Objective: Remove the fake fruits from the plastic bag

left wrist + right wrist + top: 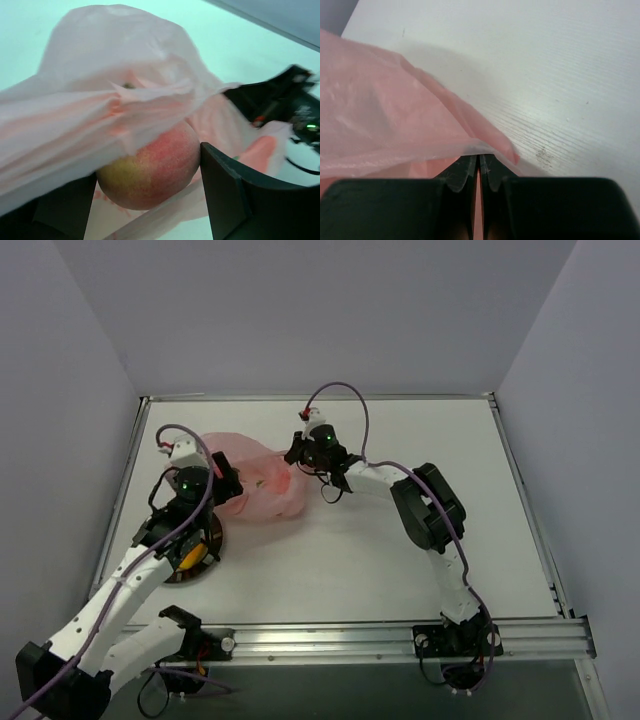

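On the dark round plate (178,577) at the left lies a yellow-orange fruit (192,558). The left gripper (226,480) clamps a pinkish-red round fruit (150,172) at the plastic bag's (262,480) left end, film draped over it. The right gripper (479,170), fingers pressed together, pinches the bag's right edge.

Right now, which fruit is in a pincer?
The round pinkish-red fruit, gripped by the left pincer under the bag. The yellow fruit just sits on the plate.
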`<control>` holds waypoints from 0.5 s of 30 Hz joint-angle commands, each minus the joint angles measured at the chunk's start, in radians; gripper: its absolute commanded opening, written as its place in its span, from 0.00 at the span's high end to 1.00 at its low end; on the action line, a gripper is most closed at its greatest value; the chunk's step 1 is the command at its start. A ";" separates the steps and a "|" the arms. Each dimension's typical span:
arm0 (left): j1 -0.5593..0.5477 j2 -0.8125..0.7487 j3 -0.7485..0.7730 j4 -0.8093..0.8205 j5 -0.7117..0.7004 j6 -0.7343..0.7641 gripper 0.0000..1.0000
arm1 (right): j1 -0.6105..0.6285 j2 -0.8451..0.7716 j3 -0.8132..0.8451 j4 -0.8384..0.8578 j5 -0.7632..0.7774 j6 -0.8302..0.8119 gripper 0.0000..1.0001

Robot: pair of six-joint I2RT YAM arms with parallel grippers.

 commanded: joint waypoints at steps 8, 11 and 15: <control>0.177 -0.198 -0.167 -0.033 0.142 -0.086 0.35 | -0.015 -0.071 -0.020 0.034 0.011 -0.003 1.00; 0.177 -0.065 -0.112 0.080 0.286 -0.064 0.39 | -0.014 -0.094 -0.028 0.037 0.014 -0.008 1.00; 0.177 0.196 0.027 0.225 0.378 -0.053 0.54 | -0.015 -0.132 -0.057 0.048 0.035 -0.012 1.00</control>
